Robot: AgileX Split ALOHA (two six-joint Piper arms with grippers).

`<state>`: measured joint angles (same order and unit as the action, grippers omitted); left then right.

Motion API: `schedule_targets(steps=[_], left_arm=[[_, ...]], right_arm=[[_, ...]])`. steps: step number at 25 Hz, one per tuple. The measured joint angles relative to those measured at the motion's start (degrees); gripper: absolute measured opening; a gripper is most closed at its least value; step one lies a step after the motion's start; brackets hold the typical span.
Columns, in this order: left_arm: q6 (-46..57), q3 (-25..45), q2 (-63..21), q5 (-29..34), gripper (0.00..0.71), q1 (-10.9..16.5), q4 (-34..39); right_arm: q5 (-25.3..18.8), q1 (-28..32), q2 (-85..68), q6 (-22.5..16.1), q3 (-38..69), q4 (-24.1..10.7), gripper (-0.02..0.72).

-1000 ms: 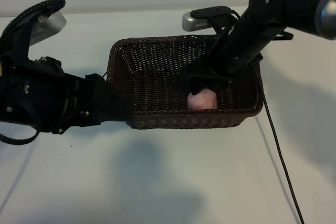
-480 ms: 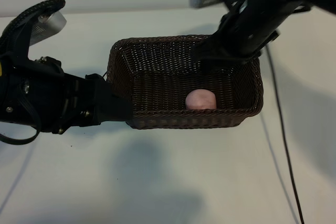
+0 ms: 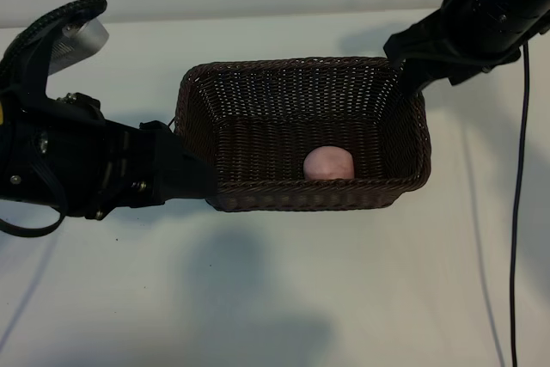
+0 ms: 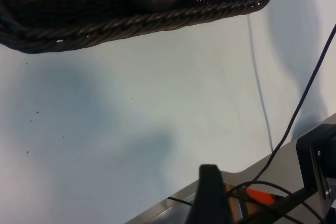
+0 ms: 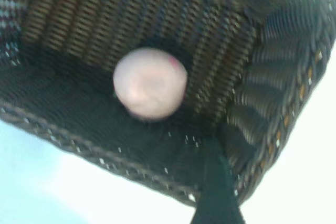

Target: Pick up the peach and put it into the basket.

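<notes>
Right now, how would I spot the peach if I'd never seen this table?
Find the big dark brown wicker basket in the middle of the white table. Look inside, on its floor against the near wall, towards the right. The peach is the small, smooth, pale pink ball there, the only light thing among dark weave.

Basket: dk brown wicker, rect., centre of white table. Peach: pale pink, inside basket at 5 o'clock, against near wall. Left gripper: at basket's 8 o'clock corner. Right gripper: above 2 o'clock corner, w/ cable trailing toward 6.
</notes>
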<state>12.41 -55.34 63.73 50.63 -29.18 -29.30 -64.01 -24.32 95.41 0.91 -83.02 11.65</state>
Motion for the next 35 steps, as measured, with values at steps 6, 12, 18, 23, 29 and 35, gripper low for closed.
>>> schedule_targets(steps=[6, 12, 18, 23, 29, 35], left_arm=[[0.0, 0.0, 0.0, 0.0, 0.553, 0.0, 0.0], [-0.02, 0.0, 0.0, 0.0, 0.553, 0.0, 0.0], [-0.02, 0.0, 0.0, 0.0, 0.553, 0.0, 0.0], [-0.02, 0.0, 0.0, 0.0, 0.553, 0.0, 0.0], [-0.02, 0.0, 0.0, 0.0, 0.553, 0.0, 0.0], [-0.02, 0.0, 0.0, 0.0, 0.553, 0.0, 0.0]], right_arm=[[-2.21, 0.04, -1.18, -0.91, 1.43, 0.0, 0.515], [-1.63, 0.04, -7.49, -2.03, 5.19, 0.12, 0.512], [-1.07, 0.04, -13.27, -3.58, 8.07, 2.67, 0.51], [-1.78, 0.04, -13.89, -4.98, 8.47, 6.92, 0.51], [-3.12, -2.84, -13.94, -6.67, 8.47, 7.24, 0.51], [-3.12, -5.92, -13.94, -9.36, 8.47, 5.33, 0.509]])
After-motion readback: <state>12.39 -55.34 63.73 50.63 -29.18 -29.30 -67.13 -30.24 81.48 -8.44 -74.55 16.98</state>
